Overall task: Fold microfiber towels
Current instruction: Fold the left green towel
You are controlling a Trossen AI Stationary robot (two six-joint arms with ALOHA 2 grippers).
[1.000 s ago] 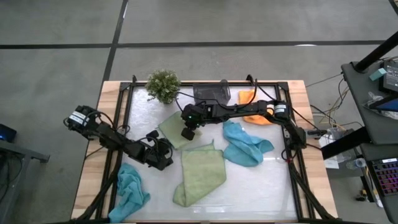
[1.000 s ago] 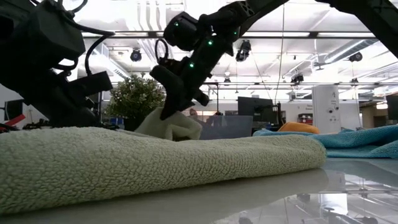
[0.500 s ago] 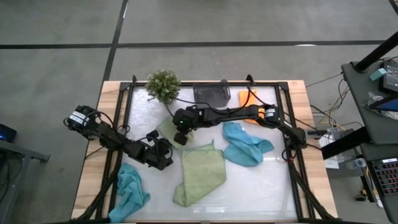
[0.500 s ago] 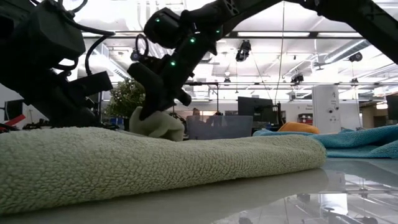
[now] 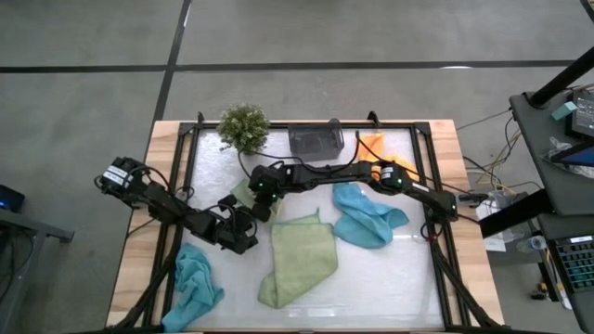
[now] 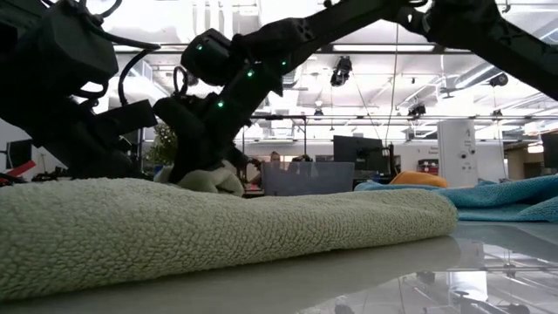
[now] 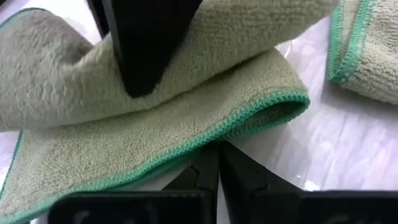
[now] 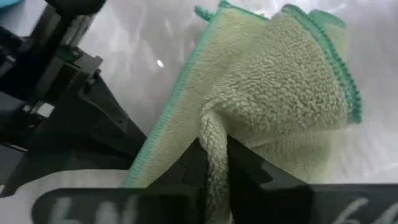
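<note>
A light green towel [image 5: 243, 192] lies folded over on the table left of centre. My right gripper [image 5: 259, 206] reaches across from the right and is starting to open on it; it also shows in the low view [image 6: 187, 166]. My left gripper [image 5: 228, 201] is shut, its tips [image 7: 217, 152] at the towel's folded green-stitched edge [image 7: 249, 121]; I cannot tell whether they touch it. A second light green towel [image 5: 299, 258] lies flat in front. Teal towels lie at the right [image 5: 367, 215] and near left [image 5: 193, 288]. An orange towel [image 5: 379, 147] lies at the far right. My right gripper has a bunched fold of the light green towel [image 8: 211, 134] between its two fingers, coming slanting down from the table's right. The bunched part is laid over the towel's lower layer, which rests on the table [image 6: 209, 179].
A small potted plant [image 5: 243, 127] and a grey bin [image 5: 316, 141] stand at the far edge. The black frame rails [image 5: 186, 176] run along the table's sides. Bare table shows at the near right [image 5: 390, 288].
My right gripper has gone toward the table's left edge and down, now starting to open on the light green towel. The held part has been carried over the rest, so the towel now lies folded over and smaller. My left arm has kept still.
</note>
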